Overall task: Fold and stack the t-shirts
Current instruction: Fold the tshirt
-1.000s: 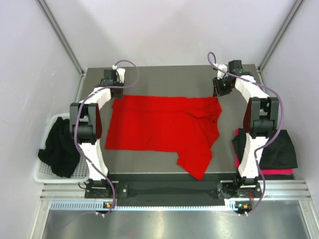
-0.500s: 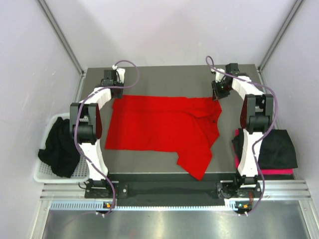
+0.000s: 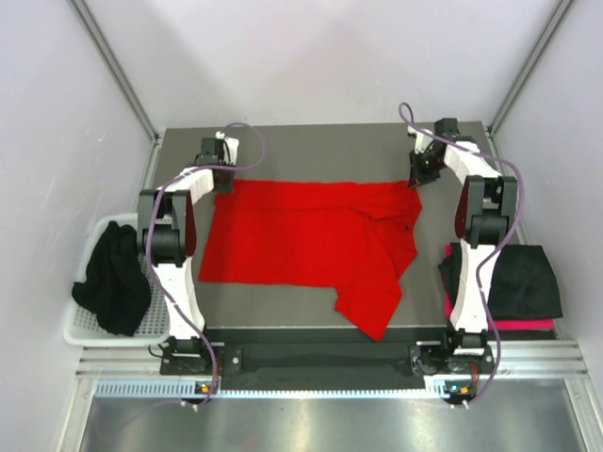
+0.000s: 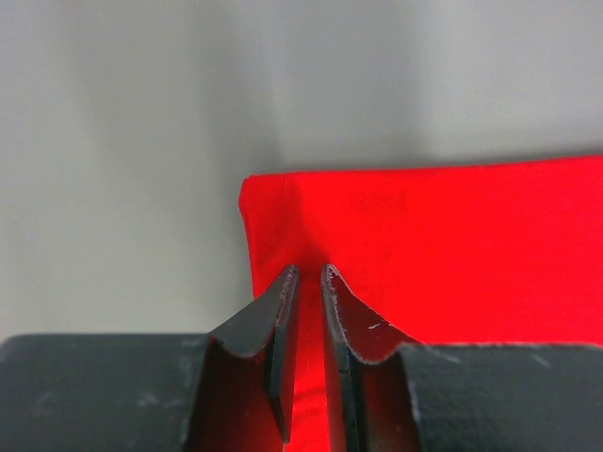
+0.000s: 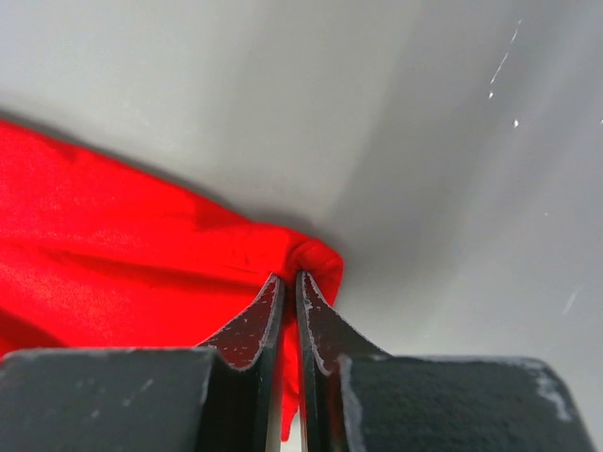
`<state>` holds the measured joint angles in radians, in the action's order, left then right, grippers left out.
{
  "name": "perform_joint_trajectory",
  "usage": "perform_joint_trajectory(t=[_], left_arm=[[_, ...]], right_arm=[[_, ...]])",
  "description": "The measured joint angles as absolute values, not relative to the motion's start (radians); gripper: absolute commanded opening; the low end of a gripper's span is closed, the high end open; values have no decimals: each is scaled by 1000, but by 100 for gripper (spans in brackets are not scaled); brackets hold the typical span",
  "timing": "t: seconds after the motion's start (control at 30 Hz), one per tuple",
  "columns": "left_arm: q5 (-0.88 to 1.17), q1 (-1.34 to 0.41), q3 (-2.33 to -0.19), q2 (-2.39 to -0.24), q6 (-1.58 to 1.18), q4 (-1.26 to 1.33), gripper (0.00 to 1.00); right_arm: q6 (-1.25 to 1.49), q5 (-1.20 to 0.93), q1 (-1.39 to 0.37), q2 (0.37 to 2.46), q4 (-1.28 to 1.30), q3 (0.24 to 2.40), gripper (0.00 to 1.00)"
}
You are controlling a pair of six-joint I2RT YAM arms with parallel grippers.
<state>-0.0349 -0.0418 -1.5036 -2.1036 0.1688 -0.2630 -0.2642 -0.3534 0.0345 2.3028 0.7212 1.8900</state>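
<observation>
Right end effector [image 5: 290, 276] clamps a corner of the red shirt [image 3: 301, 240]. Left end effector [image 4: 307, 270] nearly together, grip unclear. A shallow pinch may slip.

You have a grey table [image 3: 283, 141] carrying one bright red t-shirt [image 3: 301, 235], spread flat, one flap pointing toward the near edge.
</observation>
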Motion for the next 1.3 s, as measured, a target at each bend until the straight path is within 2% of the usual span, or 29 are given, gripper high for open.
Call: perform_joint_trajectory(t=[0.1,0.2,0.23,0.37,0.47,0.73,0.8,1.07,1.1,1.13,1.3], left_arm=[[-44,-42,-1504,-2104,171,-260,24],[-49,-42,-1504,-2104,172,-258,31],[-51,-42,-1504,-2104,175,-256,37],[-61,-42,-1536,-2120,181,-264,46],[-70,-42,-1592,-2163,183,-265,47],[-70,-43,-1738,-2255,173,-321,30],[-68,-43,-1760,-2268,171,-328,22],[-68,-44,-1780,-2282,162,-343,21],[-68,-44,-1779,-2282,162,-342,15],[-68,-44,-1776,-2280,159,-339,0],[-73,-46,-1758,-2273,162,-321,0]], right_arm=[[-264,-354,35,2329,739,1932,5],[-264,-356,35,2359,758,1986,5],[-264,-358,35,2368,760,2002,6],[-261,-359,34,2386,770,2032,6],[-261,-360,34,2386,770,2032,6],[-261,-361,34,2386,770,2031,8],[-261,-361,34,2386,770,2031,8],[-261,-361,34,2386,770,2031,8],[-261,-361,34,2386,770,2031,8],[-261,-361,34,2386,770,2031,8],[-261,-360,34,2386,770,2031,8]])
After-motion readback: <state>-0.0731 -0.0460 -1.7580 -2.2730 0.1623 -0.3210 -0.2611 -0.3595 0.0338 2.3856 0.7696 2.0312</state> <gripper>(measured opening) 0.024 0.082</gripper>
